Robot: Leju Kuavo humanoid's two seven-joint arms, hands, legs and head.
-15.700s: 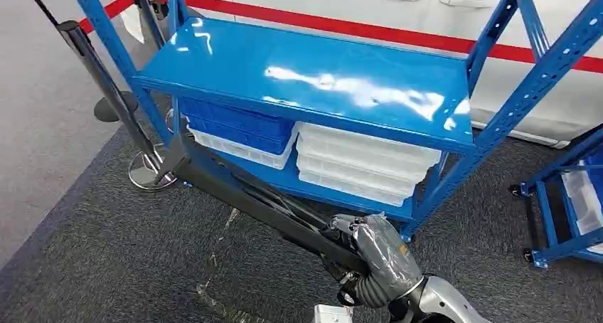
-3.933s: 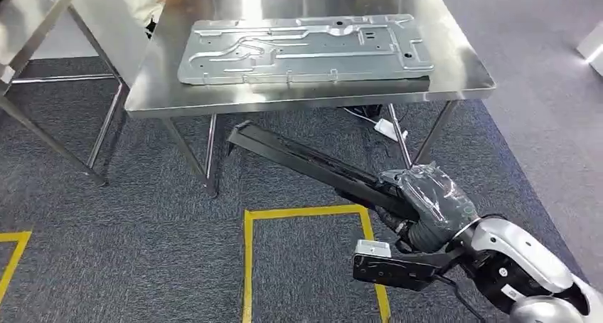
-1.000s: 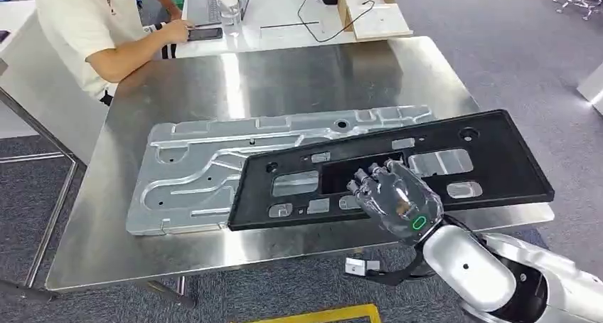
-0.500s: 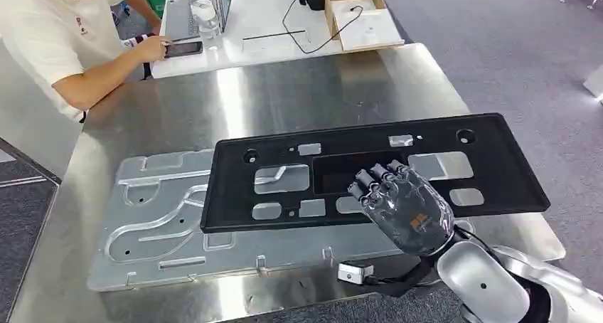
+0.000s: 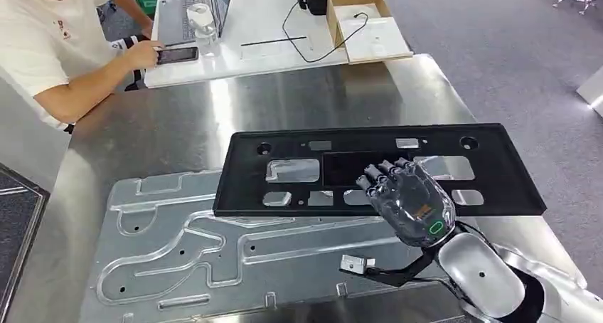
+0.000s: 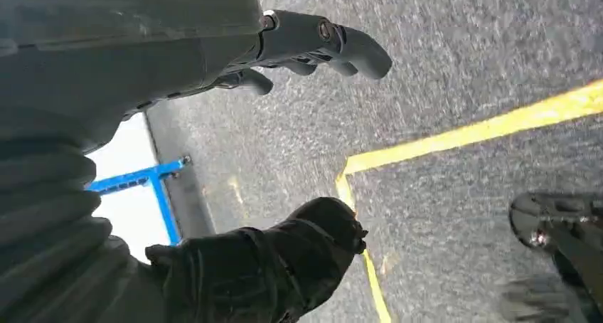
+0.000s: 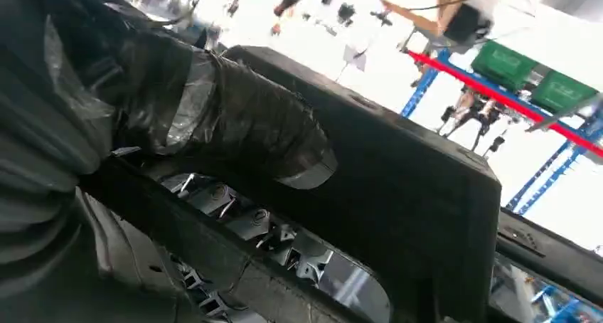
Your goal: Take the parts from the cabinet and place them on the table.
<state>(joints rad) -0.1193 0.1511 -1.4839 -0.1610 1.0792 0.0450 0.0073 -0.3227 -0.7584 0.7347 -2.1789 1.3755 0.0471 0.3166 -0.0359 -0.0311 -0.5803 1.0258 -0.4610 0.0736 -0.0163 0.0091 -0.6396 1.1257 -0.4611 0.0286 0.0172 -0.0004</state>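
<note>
The right hand [image 5: 409, 198] grips the long black plastic panel with cutouts [image 5: 377, 170] flat over the steel table [image 5: 163, 124], partly above a stamped silver metal plate [image 5: 213, 252], probably so it lands level; left hand [image 6: 313, 42] hangs empty, fingers apart.

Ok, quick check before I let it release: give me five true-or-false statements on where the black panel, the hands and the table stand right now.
1. The right hand grips the flat black plastic panel with cut-out windows. True.
2. The black panel hangs over bare carpet, away from the steel table. False: it is above the tabletop.
3. One end of the black panel overlaps the stamped silver metal plate lying on the table. True.
4. The left hand also holds the panel. False: it hangs over grey carpet with its fingers apart, holding nothing.
5. The open cardboard box sits on the steel table. False: it is on the white desk beyond.
</note>
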